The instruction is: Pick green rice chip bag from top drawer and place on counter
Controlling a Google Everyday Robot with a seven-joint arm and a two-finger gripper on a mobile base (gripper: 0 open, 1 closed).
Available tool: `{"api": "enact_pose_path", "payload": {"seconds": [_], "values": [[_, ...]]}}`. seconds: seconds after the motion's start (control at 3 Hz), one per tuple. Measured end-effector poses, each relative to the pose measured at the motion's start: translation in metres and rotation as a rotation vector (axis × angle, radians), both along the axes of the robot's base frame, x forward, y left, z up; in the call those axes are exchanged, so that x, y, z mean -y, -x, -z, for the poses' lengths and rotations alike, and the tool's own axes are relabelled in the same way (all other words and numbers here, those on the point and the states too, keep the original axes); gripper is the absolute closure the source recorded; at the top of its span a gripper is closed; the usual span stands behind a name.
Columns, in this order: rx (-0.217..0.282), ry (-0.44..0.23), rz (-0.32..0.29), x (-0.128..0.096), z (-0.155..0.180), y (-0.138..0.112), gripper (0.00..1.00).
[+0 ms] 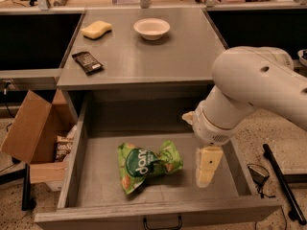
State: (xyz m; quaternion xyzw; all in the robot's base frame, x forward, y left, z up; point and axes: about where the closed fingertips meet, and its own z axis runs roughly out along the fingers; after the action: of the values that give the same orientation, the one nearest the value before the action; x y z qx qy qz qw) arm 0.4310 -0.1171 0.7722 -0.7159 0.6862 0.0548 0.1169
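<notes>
The top drawer (pixel 76 176) stands open, its dark handle (pixel 162 222) nearest. The green rice chip bag (pixel 146 164) lies crumpled on the drawer bottom. To its right and apart from it, the gripper (pixel 208 166) hangs inside the drawer; it is spread wide. Beyond, the counter (pixel 158 56) bears a black snack bar wrapper (pixel 87 62), a yellow sponge (pixel 96 29) and a white bowl (pixel 151 28).

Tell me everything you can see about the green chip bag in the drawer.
The green rice chip bag is small, glossy and crumpled, bright green with a dark green round logo and white lettering. It lies flat on the grey floor of the open top drawer, near the middle. The tool hangs inside the drawer beside it, not touching it.
</notes>
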Motion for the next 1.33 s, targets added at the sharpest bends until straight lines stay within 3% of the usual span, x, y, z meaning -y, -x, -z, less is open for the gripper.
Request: {"api": "enact_pose_path", "payload": {"seconds": [0.33,1.0,1.33], "values": [[0.005,-0.003,-0.014,-0.006,0.014,-0.006,0.0],[0.028,-0.004,-0.155,-0.046,0.077,-0.031,0.0],[0.025,0.006,-0.196,-0.059,0.106,-0.04,0.0]]}}
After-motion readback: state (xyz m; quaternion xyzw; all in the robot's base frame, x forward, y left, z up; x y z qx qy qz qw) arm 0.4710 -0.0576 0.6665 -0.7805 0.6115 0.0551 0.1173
